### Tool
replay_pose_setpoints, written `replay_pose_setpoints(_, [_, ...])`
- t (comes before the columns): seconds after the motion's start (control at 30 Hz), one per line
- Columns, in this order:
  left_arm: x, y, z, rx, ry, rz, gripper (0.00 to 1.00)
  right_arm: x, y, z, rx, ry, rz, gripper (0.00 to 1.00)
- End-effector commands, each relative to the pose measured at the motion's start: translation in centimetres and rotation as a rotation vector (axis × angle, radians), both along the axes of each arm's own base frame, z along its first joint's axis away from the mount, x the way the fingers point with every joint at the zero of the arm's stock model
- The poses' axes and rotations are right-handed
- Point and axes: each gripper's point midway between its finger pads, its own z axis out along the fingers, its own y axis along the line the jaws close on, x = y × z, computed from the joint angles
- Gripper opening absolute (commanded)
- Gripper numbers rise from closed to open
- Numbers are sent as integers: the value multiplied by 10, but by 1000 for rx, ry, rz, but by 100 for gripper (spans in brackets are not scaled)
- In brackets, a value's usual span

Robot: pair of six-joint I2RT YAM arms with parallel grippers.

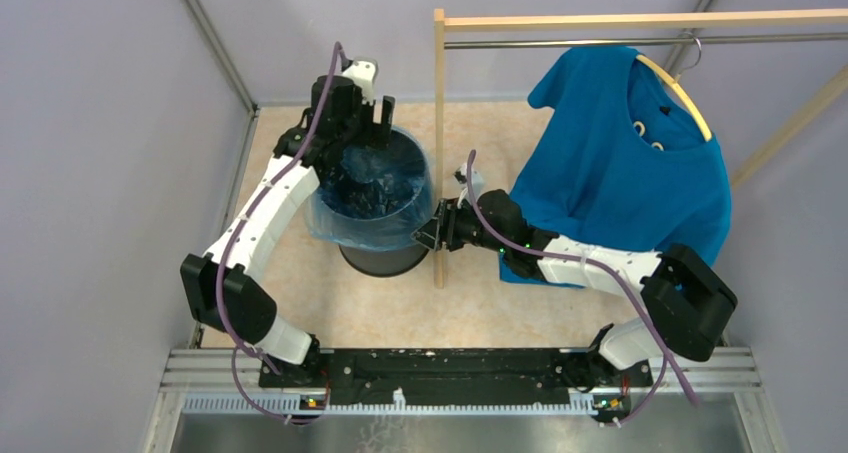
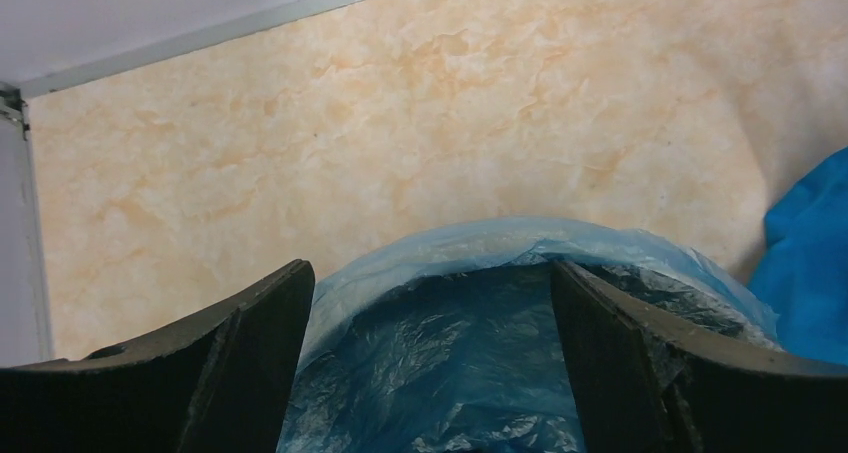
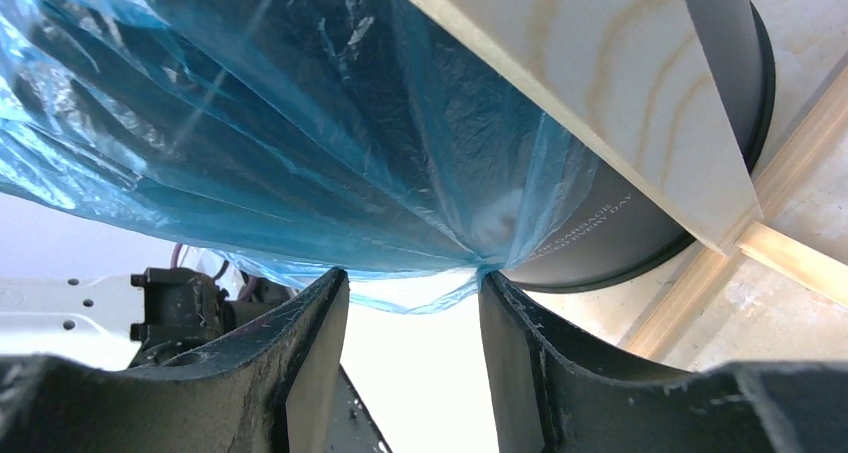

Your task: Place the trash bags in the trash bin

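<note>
Plastic trash bag (image 1: 372, 178) lines trash bin (image 1: 385, 261); our left gripper (image 1: 370, 121), right gripper (image 1: 432, 231) flank its rim, left spread, empty, right partly closed, seating the hem.

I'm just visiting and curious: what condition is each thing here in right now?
Trash bin: upright, lined.
Trash bag: inside the bin, edge folded over its rim.
T-shirt: hanging on a hanger.
Left jaws: open, over the bin.
Right jaws: partly open, bag edge bunched at their tips.

Probably lab enclosure: grey panels (image 1: 90, 123), aluminium framing (image 1: 212, 41).
</note>
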Motion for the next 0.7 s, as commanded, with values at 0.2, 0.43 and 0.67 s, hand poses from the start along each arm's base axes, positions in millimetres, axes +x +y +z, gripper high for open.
replay_pose_setpoints(0.2, [23,26,16,-8,-60,62,82,5,2,23,47,-50,-1,51])
replay_pose_setpoints(0.43, [19,17,25,-197,-18,-59,95,4,4,20,44,-43,6,51])
replay_pose_setpoints(0.67, [18,43,28,-237,-11,-11,87,4,5,18,48,-35,11,51])
